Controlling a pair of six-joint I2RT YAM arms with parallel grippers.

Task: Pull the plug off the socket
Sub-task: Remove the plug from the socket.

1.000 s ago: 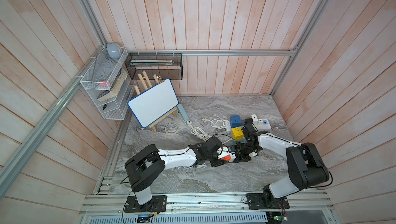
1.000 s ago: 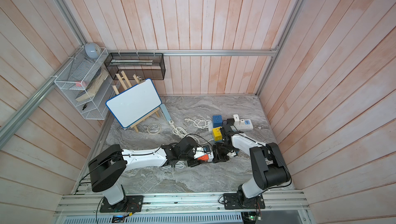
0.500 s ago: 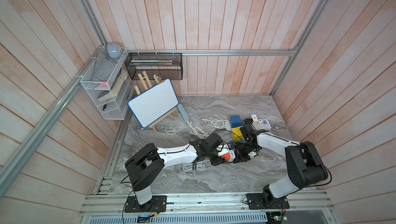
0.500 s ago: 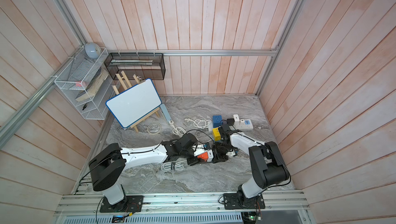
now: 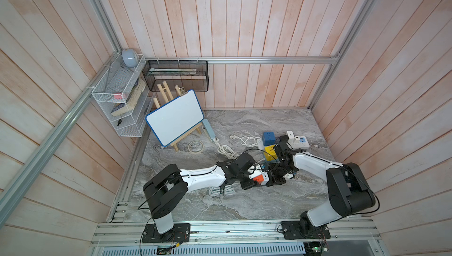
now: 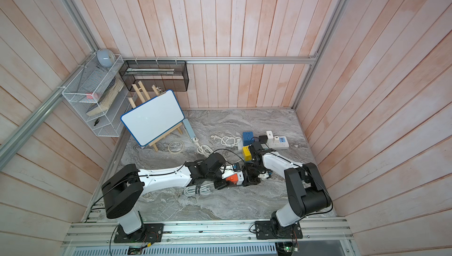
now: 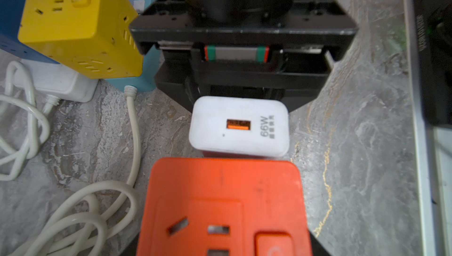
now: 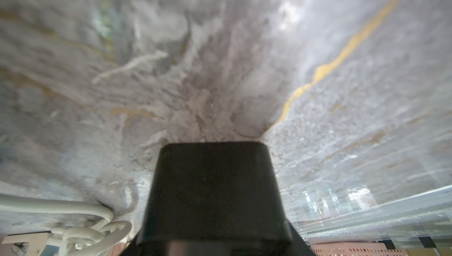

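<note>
Just below centre, orange socket is clamped in half-spread left gripper, right gripper closed at white plug, hold unconfirmed; socket could be dragged along if clamp slips.

Blurred grey marbled tabletop fills the view, with a black round-cornered block in the foreground. A yellow vein crosses the stone beyond the block; looped white cable lies to one side of it, a reflective metal rail to the other.
</note>
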